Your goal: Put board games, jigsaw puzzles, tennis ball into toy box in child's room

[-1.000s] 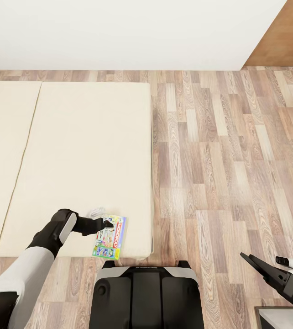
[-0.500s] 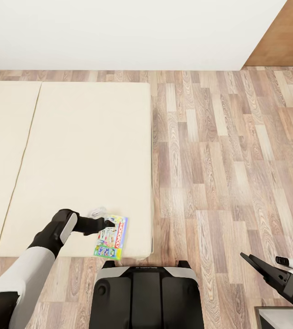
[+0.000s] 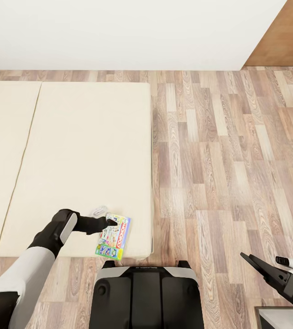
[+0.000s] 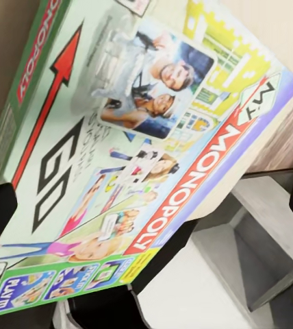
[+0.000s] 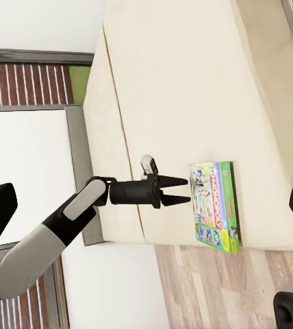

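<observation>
1. Leftmost across the head view lies the bed (image 3: 73, 151), a pale mattress. My left arm reaches over its near edge.

2. Next comes the left gripper (image 3: 111, 223). In the right wrist view its two fingers (image 5: 176, 181) stand spread apart, released and holding nothing, with their tips pointing straight at the box and stopping just short of its edge.

3. Immediately to the right of those tips lies the board game (image 3: 114, 237), a Monopoly box, flat on the mattress at the bed's near right corner. Its long axis runs roughly away from me toward the wall, slightly tilted, so it lies crosswise to the line of the fingers. The box therefore presents a long side edge to the gripper, not a short end. The left wrist view confirms the lid face (image 4: 146, 157) close under the camera.

4. Further right is bare floor (image 3: 219, 160).

5. Far right, low in the head view, the right gripper (image 3: 251, 261) hangs well apart from the box; whether its fingers are spread or closed I cannot tell.

6. Judgement: the left arm is plainly the nearer. The coming move turns on getting the open fingers astride that long edge.
</observation>
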You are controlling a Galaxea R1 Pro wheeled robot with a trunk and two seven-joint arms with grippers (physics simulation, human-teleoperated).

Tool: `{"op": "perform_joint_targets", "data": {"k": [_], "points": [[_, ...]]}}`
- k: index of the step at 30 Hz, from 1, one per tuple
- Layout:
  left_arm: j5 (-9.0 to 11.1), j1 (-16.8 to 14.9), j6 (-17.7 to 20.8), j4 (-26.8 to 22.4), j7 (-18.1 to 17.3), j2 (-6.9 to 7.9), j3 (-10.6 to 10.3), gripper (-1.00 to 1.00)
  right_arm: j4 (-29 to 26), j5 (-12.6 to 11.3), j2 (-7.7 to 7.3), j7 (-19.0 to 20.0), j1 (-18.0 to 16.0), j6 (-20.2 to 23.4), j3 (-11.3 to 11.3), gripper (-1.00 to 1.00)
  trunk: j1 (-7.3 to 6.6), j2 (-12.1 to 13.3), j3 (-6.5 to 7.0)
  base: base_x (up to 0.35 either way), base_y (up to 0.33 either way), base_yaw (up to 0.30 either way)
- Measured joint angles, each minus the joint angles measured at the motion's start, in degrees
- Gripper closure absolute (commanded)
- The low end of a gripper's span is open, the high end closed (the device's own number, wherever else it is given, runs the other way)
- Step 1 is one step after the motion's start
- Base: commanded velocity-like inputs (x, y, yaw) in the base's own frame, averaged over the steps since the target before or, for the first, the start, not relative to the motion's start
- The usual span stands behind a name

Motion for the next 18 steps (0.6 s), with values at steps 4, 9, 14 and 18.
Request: {"op": "perform_joint_targets", "data": {"k": [4, 9, 14, 18], "points": [[0.0, 0.0, 0.05, 0.0, -0.04, 0.0, 0.01, -1.0, 0.0, 0.0, 0.0, 0.0, -0.01, 0.0, -0.01, -1.0, 0.0, 0.0, 0.0, 0.0, -0.016, 0.0], [0.01, 0.0, 0.07, -0.01, -0.08, 0.0, 0.01, -1.0, -0.02, -0.04, 0.01, -0.01, 0.0, 0.0, -0.01, -1.0, 0.0, 0.0, 0.0, 0.0, -0.171, 0.0], [0.01, 0.0, 0.08, 0.0, -0.08, 0.0, 0.01, -1.0, -0.01, -0.05, 0.0, 0.0, 0.0, 0.0, -0.02, -1.0, 0.0, 0.0, 0.0, 0.0, -0.136, 0.0], [0.01, 0.0, 0.08, 0.0, -0.07, 0.0, 0.01, -1.0, 0.0, -0.06, 0.0, 0.0, 0.0, 0.0, -0.05, -1.0, 0.0, 0.0, 0.0, 0.0, -0.044, 0.0]]}}
